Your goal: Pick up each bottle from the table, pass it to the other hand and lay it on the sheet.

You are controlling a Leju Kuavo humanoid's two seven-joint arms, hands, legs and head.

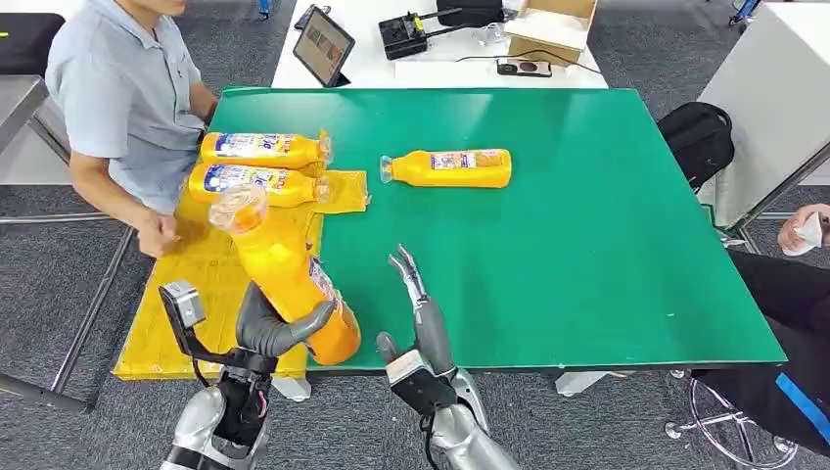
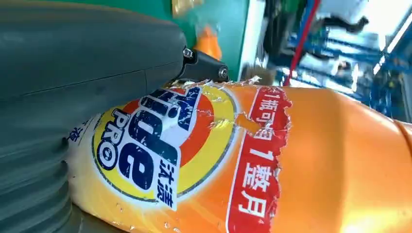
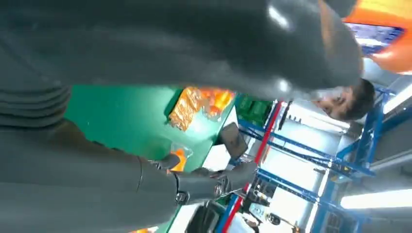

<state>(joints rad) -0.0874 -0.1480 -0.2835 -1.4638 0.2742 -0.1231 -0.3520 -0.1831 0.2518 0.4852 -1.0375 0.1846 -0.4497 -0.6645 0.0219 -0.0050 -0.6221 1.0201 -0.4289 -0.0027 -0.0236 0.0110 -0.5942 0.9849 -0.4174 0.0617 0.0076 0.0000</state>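
Here, a tilted orange plastic detergent bottle (image 1: 289,284) is gripped low on its body by the left hand (image 1: 277,330), above the crinkled yellow sheet (image 1: 201,294). Just beside it, the right hand (image 1: 419,313) is held empty, fingers spread.

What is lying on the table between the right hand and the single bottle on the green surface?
Nothing: in the head view, bare green table separates the open right hand from the lone bottle.
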